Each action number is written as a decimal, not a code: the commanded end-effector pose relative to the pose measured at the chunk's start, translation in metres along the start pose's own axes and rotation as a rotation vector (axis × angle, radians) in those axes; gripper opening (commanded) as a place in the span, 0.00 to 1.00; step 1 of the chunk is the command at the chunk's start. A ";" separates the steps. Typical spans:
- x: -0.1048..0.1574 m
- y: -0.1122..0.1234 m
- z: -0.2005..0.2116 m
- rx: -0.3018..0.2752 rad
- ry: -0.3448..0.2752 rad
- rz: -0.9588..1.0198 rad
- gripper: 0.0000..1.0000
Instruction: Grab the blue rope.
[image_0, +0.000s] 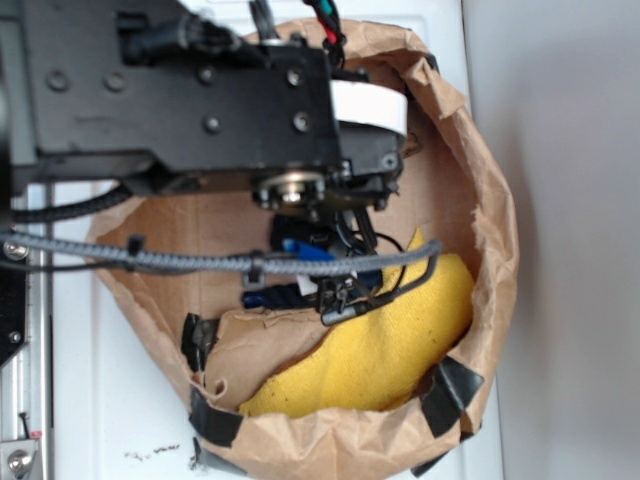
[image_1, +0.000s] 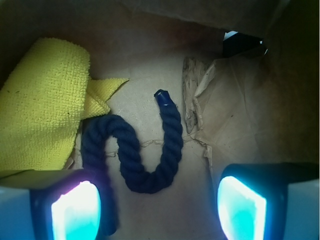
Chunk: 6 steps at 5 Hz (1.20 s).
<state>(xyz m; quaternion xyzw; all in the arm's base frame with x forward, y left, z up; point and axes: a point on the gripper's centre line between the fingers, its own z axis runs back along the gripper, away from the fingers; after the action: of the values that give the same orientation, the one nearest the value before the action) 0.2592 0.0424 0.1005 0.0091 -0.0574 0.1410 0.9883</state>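
Note:
The blue rope (image_1: 145, 180) lies in an S-curve on the brown paper floor of the bag, one shiny capped end (image_1: 162, 96) pointing away. In the wrist view my gripper (image_1: 159, 210) is open above it. The rope's U-bend sits between and just ahead of the glowing pads (image_1: 75, 212), and its left strand runs down beside the left finger. In the exterior view the gripper (image_0: 340, 290) hangs inside the bag, with bits of the blue rope (image_0: 268, 296) showing beneath it; most of the rope is hidden by the arm.
A yellow cloth (image_1: 42, 100) lies in front and to the right of the rope, touching one loop, and fills the bag's near side (image_0: 390, 340). Crumpled paper bag walls (image_0: 490, 200) ring the area, patched with black tape (image_0: 452, 390). A grey braided cable (image_0: 180, 260) crosses in front.

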 end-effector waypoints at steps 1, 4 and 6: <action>0.023 0.012 -0.022 -0.054 -0.014 0.083 1.00; 0.039 0.004 -0.061 -0.002 0.005 0.129 1.00; 0.051 0.000 -0.075 0.033 0.006 0.157 1.00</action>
<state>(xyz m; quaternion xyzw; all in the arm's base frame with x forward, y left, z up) 0.3062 0.0579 0.0199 0.0236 -0.0267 0.2228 0.9742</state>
